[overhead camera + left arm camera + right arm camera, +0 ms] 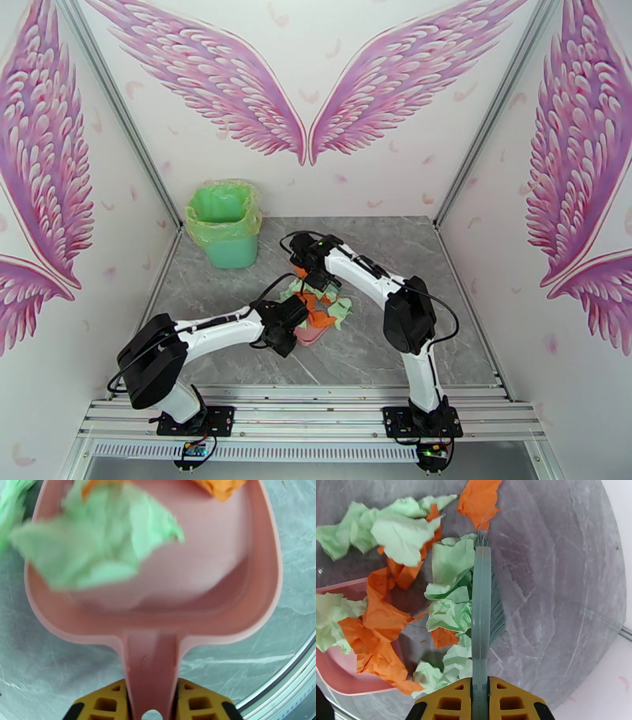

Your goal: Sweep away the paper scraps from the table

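The left end effector (pixel 152 707) is clamping the pink dustpan (pixel 237 612) by its handle, and the right end effector (pixel 480 701) is gripping the teal brush (pixel 481 598). Paper scraps (pixel 450 616) are lying mid bench (pixel 561 578), some in the dustpan, others against the bristles.

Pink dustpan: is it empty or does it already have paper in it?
Partly filled: the dustpan holds a green scrap and an orange scrap, while more paper scraps lie outside on the table.
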`<state>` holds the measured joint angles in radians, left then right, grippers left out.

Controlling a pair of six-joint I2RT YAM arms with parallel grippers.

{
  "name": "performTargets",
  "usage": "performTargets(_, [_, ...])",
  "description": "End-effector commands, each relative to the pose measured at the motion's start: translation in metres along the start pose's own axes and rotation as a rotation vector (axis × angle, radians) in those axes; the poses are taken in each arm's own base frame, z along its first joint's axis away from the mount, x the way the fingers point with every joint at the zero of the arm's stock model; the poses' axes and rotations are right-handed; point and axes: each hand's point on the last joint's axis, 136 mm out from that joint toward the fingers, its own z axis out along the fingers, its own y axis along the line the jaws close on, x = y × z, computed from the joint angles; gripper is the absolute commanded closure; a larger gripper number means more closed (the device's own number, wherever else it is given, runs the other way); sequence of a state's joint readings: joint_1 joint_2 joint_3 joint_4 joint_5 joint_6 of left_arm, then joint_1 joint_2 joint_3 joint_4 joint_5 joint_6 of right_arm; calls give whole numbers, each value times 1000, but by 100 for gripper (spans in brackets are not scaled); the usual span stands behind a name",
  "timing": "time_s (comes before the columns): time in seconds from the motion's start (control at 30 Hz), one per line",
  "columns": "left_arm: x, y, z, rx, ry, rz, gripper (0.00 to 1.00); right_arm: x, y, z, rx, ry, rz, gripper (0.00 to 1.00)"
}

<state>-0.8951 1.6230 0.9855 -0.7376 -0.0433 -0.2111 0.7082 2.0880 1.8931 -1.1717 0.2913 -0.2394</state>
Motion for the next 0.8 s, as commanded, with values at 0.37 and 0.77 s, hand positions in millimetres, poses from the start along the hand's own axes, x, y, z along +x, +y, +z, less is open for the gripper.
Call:
performTargets(0.37, [-39,9,-2,6,-98,-9,100,29,44,-53,-207,-13,39,100])
performTargets(0.77, [-56,5,-4,20,-170,13,100,38,-13,-95,1,-121,169,100])
